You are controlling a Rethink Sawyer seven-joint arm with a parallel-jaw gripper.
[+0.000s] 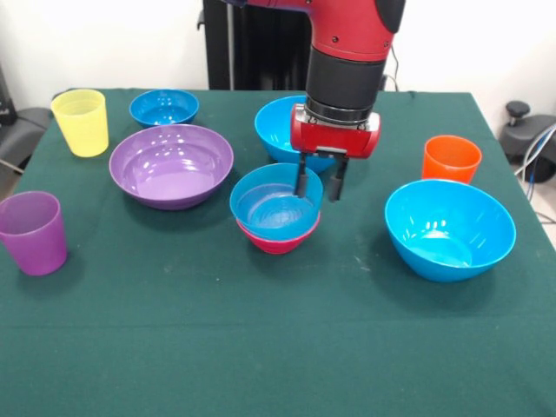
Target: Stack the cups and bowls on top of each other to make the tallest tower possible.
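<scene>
Sitting near on the green bench (261,347), purple cup (33,232), large blue bowl (450,228), mid-bench blue bowl (274,201) nested in magenta bowl (276,242), tool (319,181) slightly parted astride its rim, purple bowl (171,164), farther orange cup (451,158), yellow cup (81,122).

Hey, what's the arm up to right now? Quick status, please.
Gripper open, fingers straddling rim of small blue bowl. That bowl sits nested in magenta bowl. Another blue bowl close behind; nothing blocking.
</scene>
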